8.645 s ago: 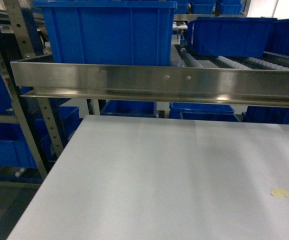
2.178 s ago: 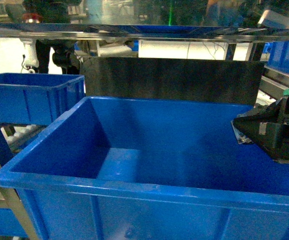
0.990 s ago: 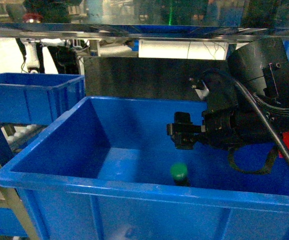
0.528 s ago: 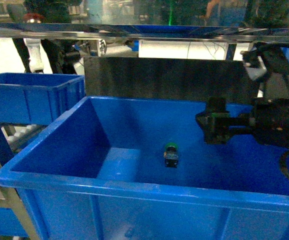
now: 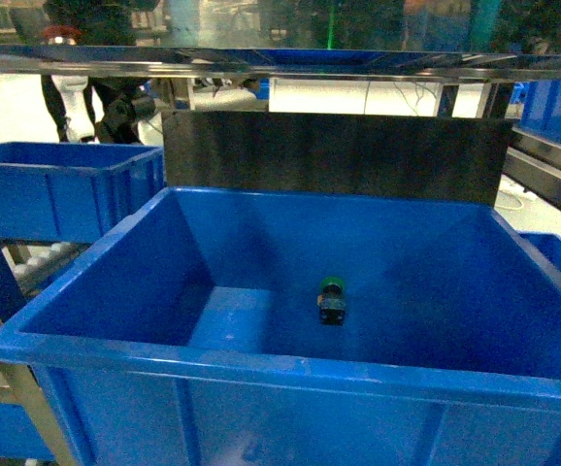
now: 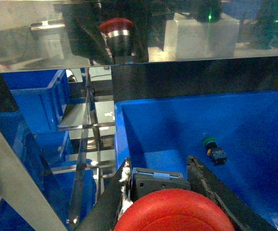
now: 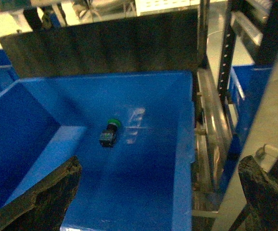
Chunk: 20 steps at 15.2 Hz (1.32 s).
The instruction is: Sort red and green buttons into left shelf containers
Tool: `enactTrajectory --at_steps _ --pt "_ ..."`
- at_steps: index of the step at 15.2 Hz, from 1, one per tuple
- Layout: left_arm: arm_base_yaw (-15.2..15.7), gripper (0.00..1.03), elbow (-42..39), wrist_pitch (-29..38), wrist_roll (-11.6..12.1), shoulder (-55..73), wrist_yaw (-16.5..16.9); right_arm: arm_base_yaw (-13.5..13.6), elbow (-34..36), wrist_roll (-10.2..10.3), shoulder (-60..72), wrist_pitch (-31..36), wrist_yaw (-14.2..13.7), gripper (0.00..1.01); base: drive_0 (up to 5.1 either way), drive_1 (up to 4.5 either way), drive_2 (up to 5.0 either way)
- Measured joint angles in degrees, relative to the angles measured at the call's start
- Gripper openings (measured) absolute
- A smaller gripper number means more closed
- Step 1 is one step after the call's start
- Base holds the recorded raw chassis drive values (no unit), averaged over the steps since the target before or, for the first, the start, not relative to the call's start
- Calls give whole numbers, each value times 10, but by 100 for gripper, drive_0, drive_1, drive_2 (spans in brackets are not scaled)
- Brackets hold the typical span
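Between the fingers of the left pincer (image 6: pixel 160 192), low in the left wrist view, the red button (image 6: pixel 173 215) sits pinched, its wide cap filling the gap. Beyond it lies the big blue bin (image 5: pixel 115 340), and the green button (image 5: pixel 331 298) rests on the bin's floor near the middle, on its side. The right pincer (image 7: pixel 160 192) hangs spread and empty over the bin's near-right corner. The risk, as I judge it: released here, the red button would land in the bin with the green one, unsorted, since the left pincer hovers just at the bin's left rim.
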<state>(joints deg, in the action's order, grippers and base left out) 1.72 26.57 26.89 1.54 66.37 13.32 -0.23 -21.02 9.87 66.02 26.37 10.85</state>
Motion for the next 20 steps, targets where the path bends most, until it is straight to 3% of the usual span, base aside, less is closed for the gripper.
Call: enactTrajectory --at_steps 3,5,7,9,13,18,20 --pt "0 29 0 0 0 0 0 -87 10 -4 -175 -128 40 98 0 0 0" --pt "0 29 0 0 0 0 0 -162 -13 -14 -259 -219 91 98 0 0 0" --pt "0 29 0 0 0 0 0 -225 -17 -40 -299 -255 149 98 0 0 0" --pt "0 29 0 0 0 0 0 -238 -17 -68 -296 -259 152 98 0 0 0" --pt "-3 29 0 -1 0 0 0 -238 -17 -72 -296 -258 151 98 0 0 0" --pt "-41 29 -21 -3 9 37 -14 -238 -17 -74 -296 -258 152 98 0 0 0" --pt "-74 29 -27 19 14 77 -32 -238 -17 -74 -296 -258 151 98 0 0 0"
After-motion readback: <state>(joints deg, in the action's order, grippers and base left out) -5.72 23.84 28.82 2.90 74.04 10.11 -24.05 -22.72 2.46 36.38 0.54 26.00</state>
